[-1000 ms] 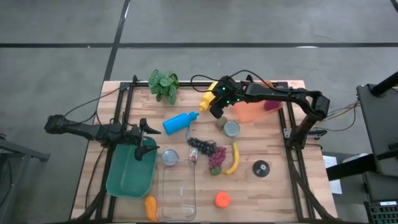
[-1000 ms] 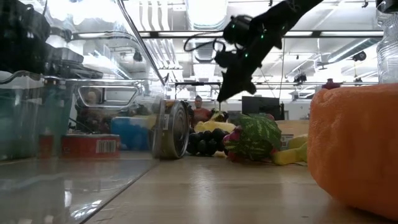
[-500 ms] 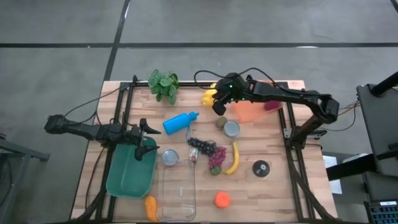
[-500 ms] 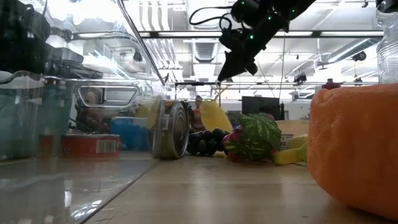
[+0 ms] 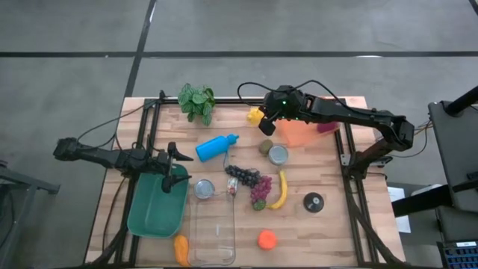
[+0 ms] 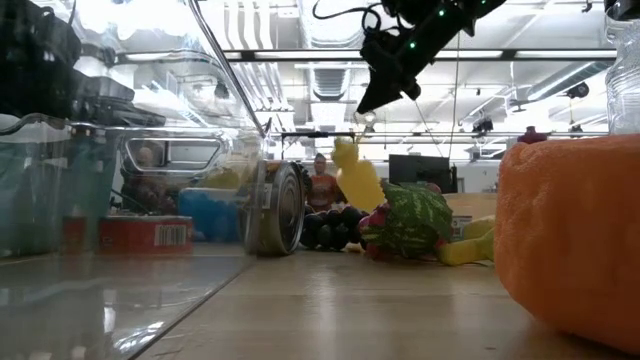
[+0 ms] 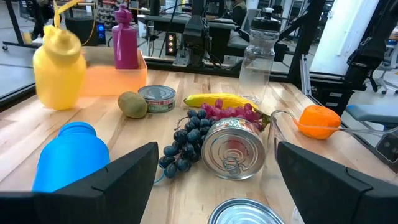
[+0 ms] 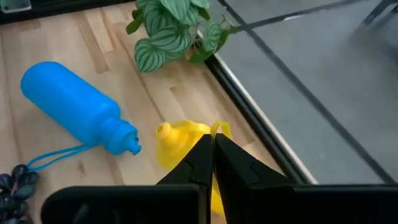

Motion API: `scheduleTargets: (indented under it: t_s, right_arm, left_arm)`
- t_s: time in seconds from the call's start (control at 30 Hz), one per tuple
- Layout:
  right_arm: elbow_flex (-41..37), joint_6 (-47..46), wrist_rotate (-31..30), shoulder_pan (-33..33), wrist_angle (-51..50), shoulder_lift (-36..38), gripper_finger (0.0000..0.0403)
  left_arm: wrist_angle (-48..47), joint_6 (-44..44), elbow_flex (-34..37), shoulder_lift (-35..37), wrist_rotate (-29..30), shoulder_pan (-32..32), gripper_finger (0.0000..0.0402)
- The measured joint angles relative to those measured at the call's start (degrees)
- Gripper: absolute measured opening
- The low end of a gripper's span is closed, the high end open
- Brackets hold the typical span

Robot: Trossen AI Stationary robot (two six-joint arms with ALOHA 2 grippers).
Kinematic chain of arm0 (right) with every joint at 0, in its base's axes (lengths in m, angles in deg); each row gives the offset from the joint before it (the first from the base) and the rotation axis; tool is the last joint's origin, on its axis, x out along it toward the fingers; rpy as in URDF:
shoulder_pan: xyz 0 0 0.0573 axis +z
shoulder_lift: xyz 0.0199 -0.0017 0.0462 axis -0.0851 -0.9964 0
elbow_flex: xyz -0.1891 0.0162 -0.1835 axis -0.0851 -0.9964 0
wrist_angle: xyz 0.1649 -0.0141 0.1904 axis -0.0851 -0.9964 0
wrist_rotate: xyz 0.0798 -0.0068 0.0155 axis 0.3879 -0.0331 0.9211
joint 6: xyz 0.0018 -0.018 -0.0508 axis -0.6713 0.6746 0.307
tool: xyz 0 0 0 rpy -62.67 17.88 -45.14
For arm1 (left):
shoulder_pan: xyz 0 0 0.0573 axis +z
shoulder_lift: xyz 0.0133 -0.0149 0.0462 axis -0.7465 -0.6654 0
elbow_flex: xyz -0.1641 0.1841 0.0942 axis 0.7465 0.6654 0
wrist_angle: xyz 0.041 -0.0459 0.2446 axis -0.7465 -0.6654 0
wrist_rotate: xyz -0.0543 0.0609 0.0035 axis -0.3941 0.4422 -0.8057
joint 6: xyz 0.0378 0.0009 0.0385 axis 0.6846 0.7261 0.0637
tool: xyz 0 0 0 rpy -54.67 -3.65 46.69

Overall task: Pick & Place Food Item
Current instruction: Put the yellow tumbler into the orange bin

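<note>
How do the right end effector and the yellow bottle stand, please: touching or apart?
Touching. The low view shows the right end effector hanging above the yellow bottle, and its fingers hold the bottle's strap.

Since the earlier frames, the right claw [image 5: 267, 127] has moved from frame centre toward the upper right, away from the blue bottle [image 5: 215, 146]. The yellow bottle [image 5: 256, 115] now hangs in the air, below the claw, carried by its strap. The claw fingers meet with the bottle's strap between them.

We see the yellow bottle [image 8: 186, 149] partly hidden behind the right gripper [image 8: 213, 155], its base out of sight
</note>
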Motion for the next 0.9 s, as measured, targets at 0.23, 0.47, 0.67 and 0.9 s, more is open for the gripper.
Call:
scheduleTargets:
  t_s: [0.23,0.47,0.67,0.9]
  right_arm:
    - [0.00,2.34,0.00,0.04,0.16,3.23,0.0011]
    - [0.02,4.95,-1.51,0.22,1.50,6.05,0.0011]
    - [0.02,5.96,-3.10,0.63,1.62,9.11,0.0011]
    - [0.09,6.38,-9.74,2.05,-1.23,13.00,0.0011]
  left_arm:
    - [0.00,0.00,0.00,-0.01,0.00,0.00,0.0336]
    - [0.00,0.00,-0.01,-0.01,0.00,0.00,0.0336]
    - [-0.01,0.00,-0.01,-0.01,0.00,0.00,0.0336]
    - [-0.02,0.00,-0.01,-0.01,0.02,0.00,0.0336]
